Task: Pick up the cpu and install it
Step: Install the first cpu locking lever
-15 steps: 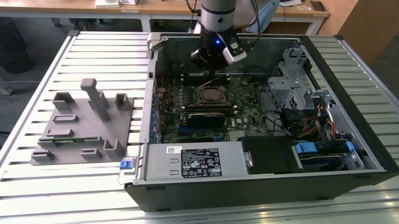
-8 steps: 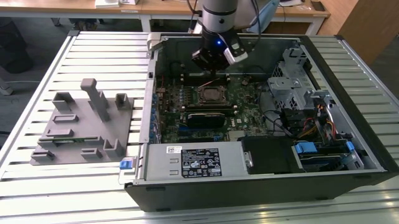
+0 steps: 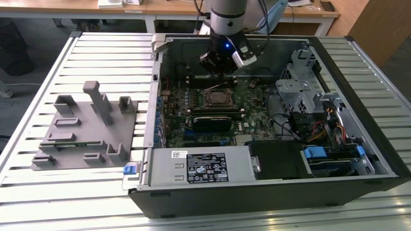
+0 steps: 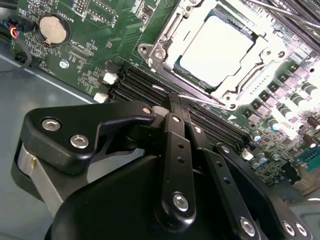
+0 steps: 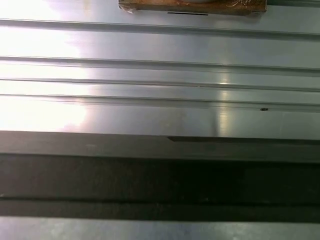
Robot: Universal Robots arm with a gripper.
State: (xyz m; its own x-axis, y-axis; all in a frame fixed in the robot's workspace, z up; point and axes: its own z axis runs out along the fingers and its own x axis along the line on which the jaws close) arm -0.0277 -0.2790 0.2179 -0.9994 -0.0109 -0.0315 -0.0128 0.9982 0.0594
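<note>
Over the open computer case (image 3: 270, 183) in the exterior view, the arm hangs with its end effector (image 3: 218, 65) just above the far edge of the green motherboard (image 3: 192, 103). The dark socket frame (image 3: 218, 97) sits near the middle of that board, a little nearer the exterior camera than the end effector. The case lies on a slatted metal surface (image 3: 96, 53), and a grey plastic fixture (image 3: 86, 127) with upright posts stands on the same surface toward the exterior view's left, well apart from the arm.

From the second wrist view, the end effector (image 4: 172, 100) looks clenched, its black fingers (image 4: 175, 145) drawn together with nothing between them. Beyond the tips lies the cpu (image 4: 216, 50), its pale silvery top sitting flat inside the socket frame (image 4: 165, 42), whose metal bracket surrounds it. Rows of dark memory slots (image 4: 145, 85) run between the fingertips and the socket, and a round coin battery (image 4: 52, 29) sits off at the board's corner.

Through the first wrist view, I see bright ribbed metal slats (image 5: 160, 75) and a dark band (image 5: 160, 180) of the case wall.
</note>
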